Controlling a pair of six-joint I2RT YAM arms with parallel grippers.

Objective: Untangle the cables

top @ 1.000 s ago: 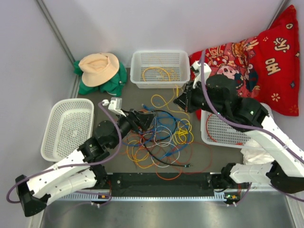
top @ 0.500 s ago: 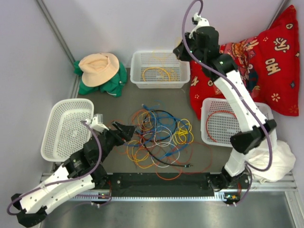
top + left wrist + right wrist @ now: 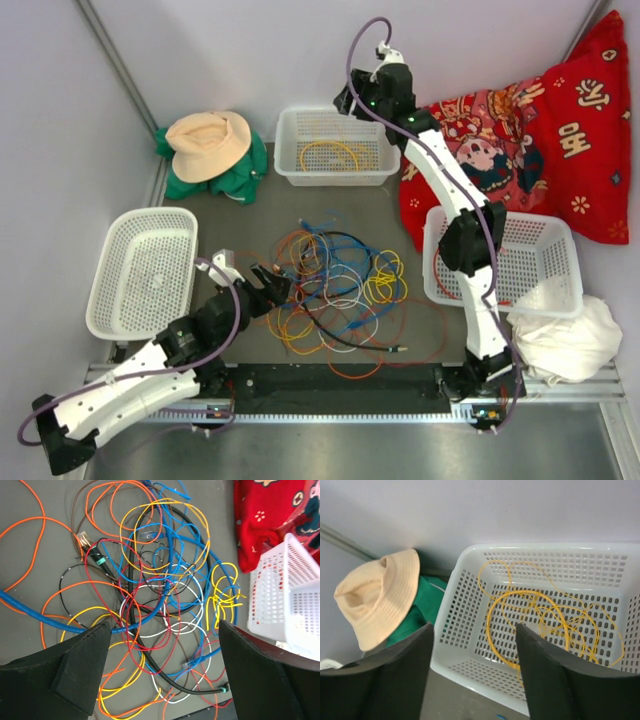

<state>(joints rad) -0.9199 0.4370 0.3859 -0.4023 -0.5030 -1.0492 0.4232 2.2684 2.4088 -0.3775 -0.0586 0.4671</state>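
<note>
The right claw (image 3: 474, 632) has swung far, open over the white basket (image 3: 470, 550); the cables (image 3: 335, 295) lie just right of the open left claw (image 3: 270, 288).

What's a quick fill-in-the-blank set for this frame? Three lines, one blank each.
1. The cable in the far basket, below the open right end effector, is ____.
2. The left end effector hovers over the tangled cables with its jaws ____.
3. The cloth under the hat is ____.
Missing words: yellow; open; green.
</note>
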